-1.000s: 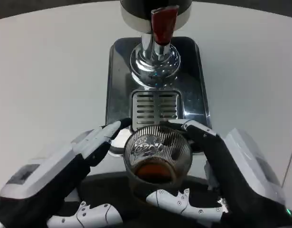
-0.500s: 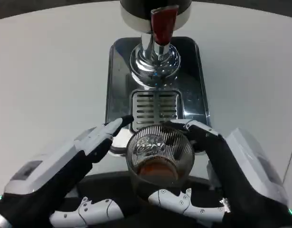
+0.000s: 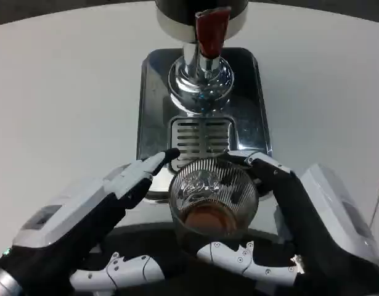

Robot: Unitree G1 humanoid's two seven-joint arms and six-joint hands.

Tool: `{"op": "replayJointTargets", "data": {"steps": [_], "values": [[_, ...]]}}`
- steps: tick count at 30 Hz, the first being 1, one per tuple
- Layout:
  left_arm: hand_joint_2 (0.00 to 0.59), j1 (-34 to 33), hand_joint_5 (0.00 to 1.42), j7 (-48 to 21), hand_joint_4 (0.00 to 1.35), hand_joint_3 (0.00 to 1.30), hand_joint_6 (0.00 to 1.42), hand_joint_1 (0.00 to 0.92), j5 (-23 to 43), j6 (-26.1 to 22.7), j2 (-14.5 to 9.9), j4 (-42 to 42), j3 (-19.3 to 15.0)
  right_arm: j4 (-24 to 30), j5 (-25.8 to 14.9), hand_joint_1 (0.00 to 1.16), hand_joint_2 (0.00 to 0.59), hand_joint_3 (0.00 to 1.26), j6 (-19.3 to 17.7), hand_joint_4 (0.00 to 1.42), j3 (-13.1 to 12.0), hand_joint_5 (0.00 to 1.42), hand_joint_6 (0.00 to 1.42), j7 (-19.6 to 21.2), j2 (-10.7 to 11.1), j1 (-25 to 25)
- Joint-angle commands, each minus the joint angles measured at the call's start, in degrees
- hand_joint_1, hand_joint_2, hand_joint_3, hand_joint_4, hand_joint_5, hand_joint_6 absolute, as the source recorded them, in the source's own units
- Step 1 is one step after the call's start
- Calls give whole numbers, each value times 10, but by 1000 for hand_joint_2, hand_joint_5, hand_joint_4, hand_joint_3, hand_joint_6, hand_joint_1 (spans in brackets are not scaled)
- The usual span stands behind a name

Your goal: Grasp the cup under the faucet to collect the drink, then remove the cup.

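We look down on a white surface (image 3: 66, 92) from above. At the top centre of the frame stands a drink dispenser (image 3: 201, 12), its red tap lever (image 3: 207, 34) above a shiny chrome faucet (image 3: 200, 77). Beneath it a polished metal drip tray (image 3: 155, 98) runs down the middle of the frame, with a slotted grille (image 3: 200, 137) at its near end.

Just below the grille, in the lower centre, we see a ribbed clear glass cup (image 3: 212, 194), upright, with brown drink in its bottom. It is held in the air, nearer to us than the tray, clear of the faucet.

The left robot hand (image 3: 109, 203) reaches in from the lower left, its fingers (image 3: 149, 166) stretched toward the cup's left rim; its thumb lies along the bottom edge. We cannot tell whether this hand actually touches the glass.

The right robot hand (image 3: 306, 216) comes from the lower right. Its fingers curl round the cup's far right side and its thumb (image 3: 244, 262) crosses below the cup, so it holds the cup.
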State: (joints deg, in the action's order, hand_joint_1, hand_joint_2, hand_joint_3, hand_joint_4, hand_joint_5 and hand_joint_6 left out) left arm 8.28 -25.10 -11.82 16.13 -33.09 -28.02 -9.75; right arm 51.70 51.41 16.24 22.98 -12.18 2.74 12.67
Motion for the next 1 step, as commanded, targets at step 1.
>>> {"op": "replayJointTargets", "data": {"steps": [1], "values": [[78,5,0,-3,0,0,0,0,-1,8,-6,2,5,20,-2,1001,230,912,-19,1218,1,1407,1424,3,-6,6]]}}
